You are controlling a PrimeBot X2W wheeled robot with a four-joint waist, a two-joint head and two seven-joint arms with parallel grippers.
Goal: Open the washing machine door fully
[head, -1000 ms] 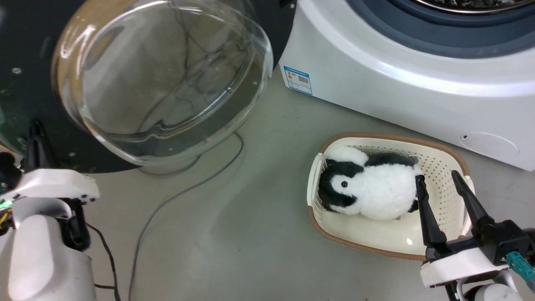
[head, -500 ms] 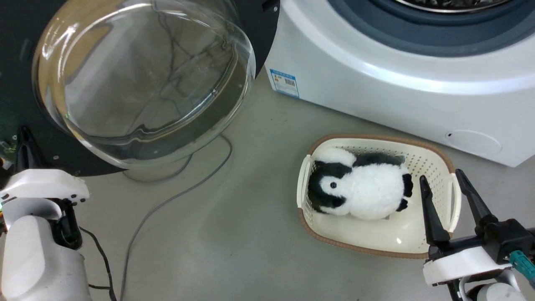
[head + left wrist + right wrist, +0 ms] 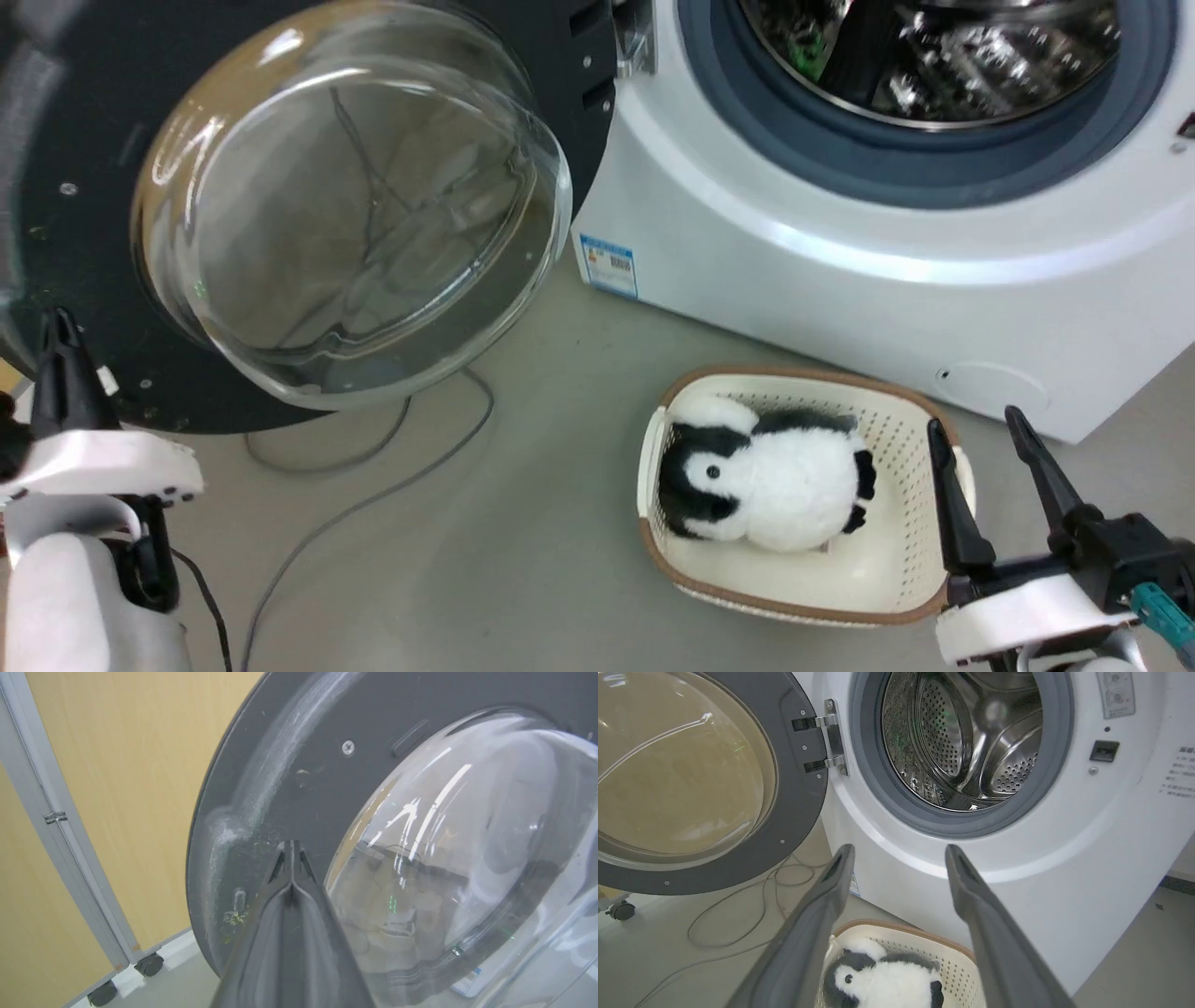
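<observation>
The washing machine door (image 3: 84,233) is swung wide to the left, its dark-grey inner face and bulging glass bowl (image 3: 355,215) turned toward me; it also fills the left wrist view (image 3: 289,774) and the right wrist view's left (image 3: 798,802). The white washing machine (image 3: 840,280) stands at the right with its steel drum (image 3: 966,742) exposed. My left gripper (image 3: 58,322) is shut, its tips against the door's lower inner face (image 3: 291,845). My right gripper (image 3: 971,427) is open with nothing in it, low at the right above a basket.
A cream basket (image 3: 896,560) holding a black-and-white plush penguin (image 3: 766,481) sits on the floor before the machine. Grey cables (image 3: 373,495) trail across the floor under the door. A wooden panel on castors (image 3: 93,812) stands behind the door.
The head camera has tilted up, bringing the drum opening into view. The left gripper stays at the door's lower edge; the right gripper holds open by the basket.
</observation>
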